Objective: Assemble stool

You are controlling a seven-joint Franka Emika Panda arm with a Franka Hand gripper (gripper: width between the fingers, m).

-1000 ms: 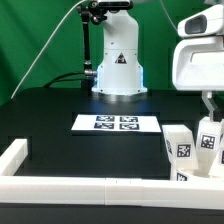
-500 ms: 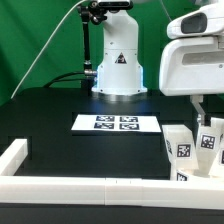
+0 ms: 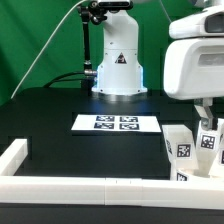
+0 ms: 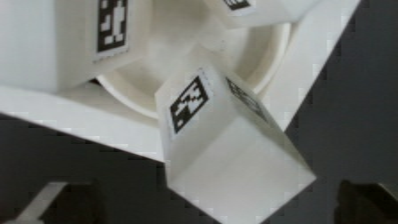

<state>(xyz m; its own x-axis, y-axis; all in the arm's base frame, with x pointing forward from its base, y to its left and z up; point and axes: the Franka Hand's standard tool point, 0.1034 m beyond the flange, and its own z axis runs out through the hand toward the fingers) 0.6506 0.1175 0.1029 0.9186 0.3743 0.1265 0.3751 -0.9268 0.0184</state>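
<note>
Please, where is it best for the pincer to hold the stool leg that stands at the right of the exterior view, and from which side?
Probably from above, closing on the two flat side faces near the top of the leg. It stands about upright with its top free, while other white parts crowd beside it and the border rail lies in front. The pincer hangs above this cluster; whether it is open is unclear.

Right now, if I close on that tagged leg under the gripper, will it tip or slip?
Probably stiff: the leg looks like solid, chunky white plastic. Its smooth faces may be slippery in the gripper. It seems to lean against the round seat, so a push could tip it.
</note>
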